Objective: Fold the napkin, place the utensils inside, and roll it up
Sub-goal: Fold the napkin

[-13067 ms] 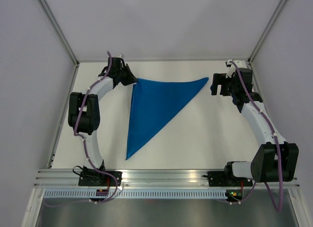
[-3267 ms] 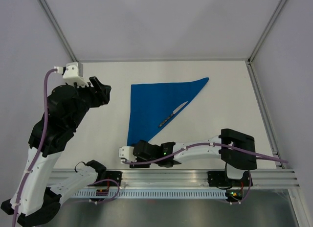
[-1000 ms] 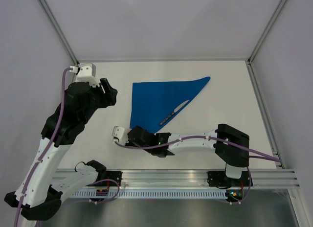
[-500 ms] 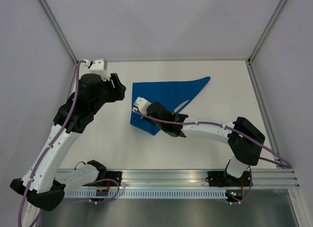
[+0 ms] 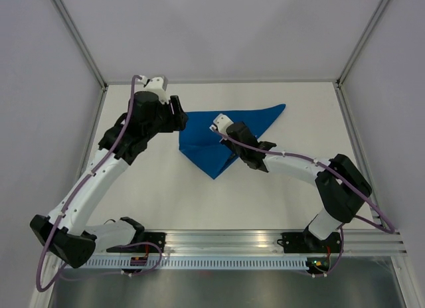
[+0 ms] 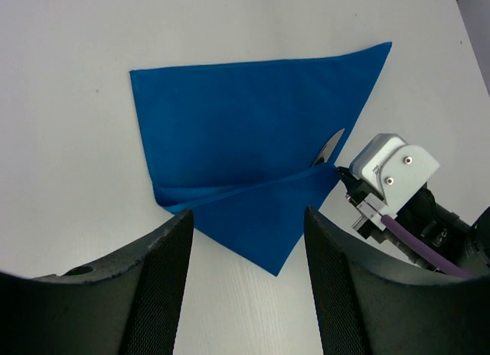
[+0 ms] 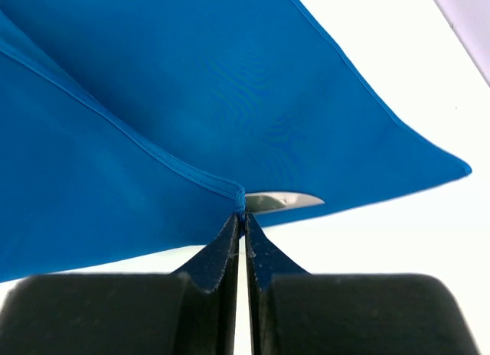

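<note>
The blue napkin [image 5: 207, 155] [image 6: 230, 110] [image 7: 230, 79] lies on the white table, folded to a triangle, with its near corner lifted and drawn back over itself. My right gripper [image 5: 217, 130] [image 7: 243, 217] [image 6: 341, 172] is shut on that corner's hem. Of the utensils, only a silvery knife tip [image 7: 287, 201] [image 6: 330, 145] shows past the fold; the rest is hidden under the cloth. My left gripper [image 5: 180, 119] [image 6: 246, 217] hovers open above the napkin's left side, holding nothing.
The white table [image 5: 279, 195] is walled on the left, back and right. An aluminium rail [image 5: 226, 240] with both arm bases runs along the near edge. The right arm [image 5: 292, 165] stretches across the table's middle.
My right gripper has carried the napkin's near corner up and to the right, laying cloth over the knife. The left arm has swung in towards the napkin's far left corner, now open.
</note>
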Action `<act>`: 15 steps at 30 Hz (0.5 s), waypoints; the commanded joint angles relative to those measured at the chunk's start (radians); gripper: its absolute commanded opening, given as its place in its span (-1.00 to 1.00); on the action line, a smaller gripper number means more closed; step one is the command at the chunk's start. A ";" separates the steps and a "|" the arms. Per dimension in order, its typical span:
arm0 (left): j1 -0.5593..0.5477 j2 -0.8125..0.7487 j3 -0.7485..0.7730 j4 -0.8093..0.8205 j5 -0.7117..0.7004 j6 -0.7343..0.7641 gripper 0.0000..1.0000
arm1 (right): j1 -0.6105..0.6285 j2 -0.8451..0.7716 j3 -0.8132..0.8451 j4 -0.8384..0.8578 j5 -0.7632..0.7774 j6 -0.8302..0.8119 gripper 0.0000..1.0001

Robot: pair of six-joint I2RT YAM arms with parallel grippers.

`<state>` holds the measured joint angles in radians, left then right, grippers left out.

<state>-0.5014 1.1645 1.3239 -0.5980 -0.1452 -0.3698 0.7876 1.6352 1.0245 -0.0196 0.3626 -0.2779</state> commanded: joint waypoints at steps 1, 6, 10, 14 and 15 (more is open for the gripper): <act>-0.002 0.037 -0.031 0.084 0.064 -0.047 0.28 | -0.040 -0.012 -0.014 0.012 -0.001 -0.027 -0.81; -0.002 0.095 -0.066 0.133 0.110 -0.063 0.26 | -0.085 0.009 -0.030 0.046 0.004 -0.044 -0.82; -0.003 0.142 -0.081 0.164 0.141 -0.076 0.25 | -0.116 0.029 -0.026 0.060 0.004 -0.053 -0.82; -0.006 0.184 -0.114 0.204 0.180 -0.087 0.24 | -0.145 0.051 -0.029 0.072 0.003 -0.058 -0.84; -0.009 0.195 -0.117 0.210 0.185 -0.090 0.23 | -0.151 0.055 -0.029 0.075 0.004 -0.060 -0.84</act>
<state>-0.5018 1.3350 1.2224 -0.4561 -0.0151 -0.4114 0.6533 1.6726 0.9989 0.0235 0.3561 -0.3183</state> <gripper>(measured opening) 0.621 0.084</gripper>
